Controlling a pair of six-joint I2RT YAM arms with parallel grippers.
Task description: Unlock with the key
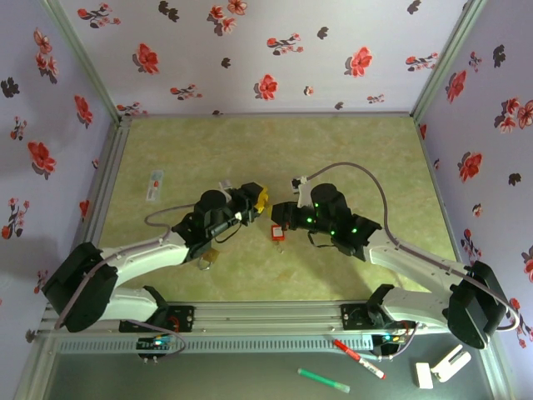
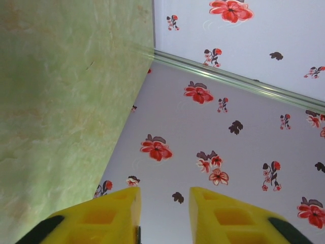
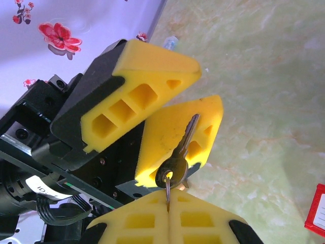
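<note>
The key is small and dark grey. It hangs from a thin ring pinched between the shut yellow fingers of my right gripper, its blade pointing up and away. Right behind it my left gripper stands open, and the blade lies in front of its lower finger. In the left wrist view the left gripper faces the flowered wall, its fingers apart. The red key tag lies on the table just below my right gripper, and its corner shows at the right edge. The brass padlock lies by the left forearm.
A white label lies at the table's left. Flowered walls close in the back and both sides. On the front ledge are a red marker, a green marker and white pieces.
</note>
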